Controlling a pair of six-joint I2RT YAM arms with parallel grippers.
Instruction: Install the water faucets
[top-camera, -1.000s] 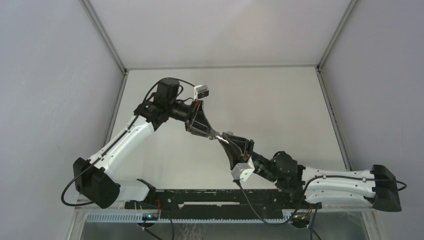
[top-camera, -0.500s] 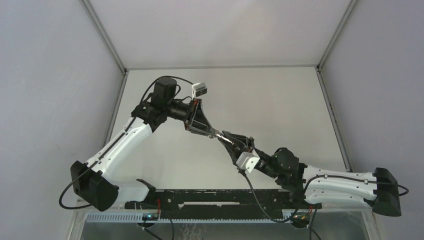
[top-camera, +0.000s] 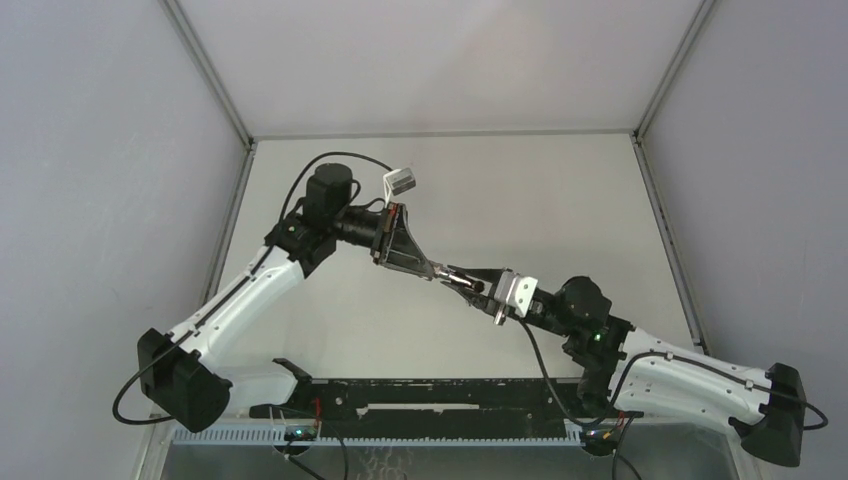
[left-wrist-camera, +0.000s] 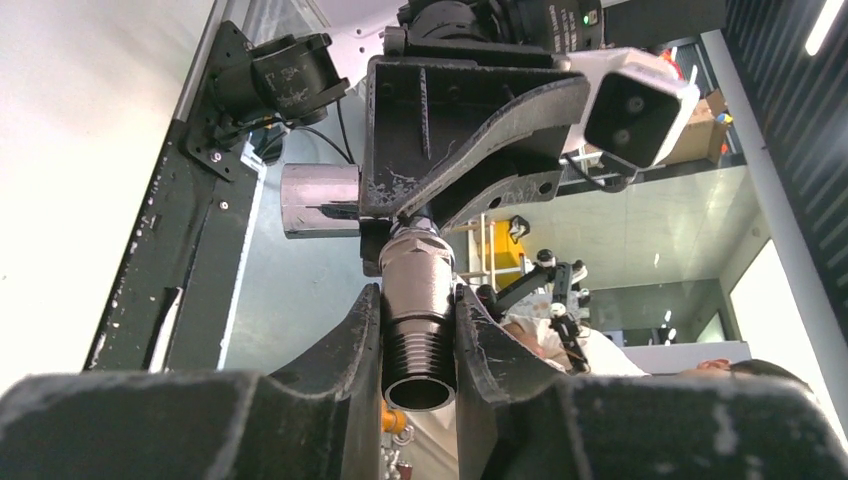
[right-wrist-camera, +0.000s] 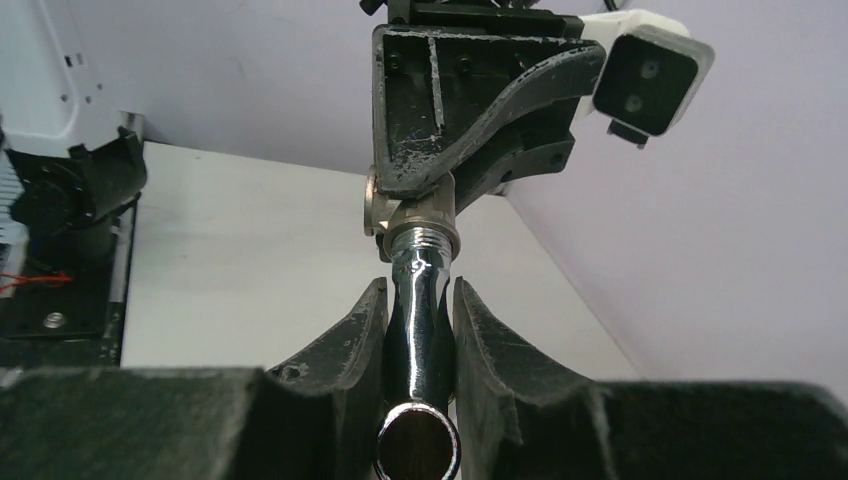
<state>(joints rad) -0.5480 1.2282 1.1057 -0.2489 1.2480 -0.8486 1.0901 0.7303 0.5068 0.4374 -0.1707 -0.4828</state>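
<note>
- Clenching the dull-grey stub, the left gripper fills the bottom centre of the left wrist view. Its two dark fingers press on either side of the stub's threaded barrel, whose open mouth faces the camera.
- Above those fingers the stub widens into a hexagonal collar near the middle of the frame. There it touches the chrome tap piece, whose shiny barrel sticks out sideways toward the left edge.
- The right gripper reaches down from the top of that same view and grasps the tap piece right at the joint.
- In the right wrist view, the right gripper's own fingers are closed on the tap's polished tube at the bottom centre. The tube runs up to a threaded collar at the middle of the frame, where the left gripper comes in from the top.
- How far the threads have engaged cannot be told; the two parts sit end to end and in contact.
- From the top external view, both arms meet nose to nose at the centre of the frame above the pale table. The metal parts show only as a small glint between the tips.
</note>
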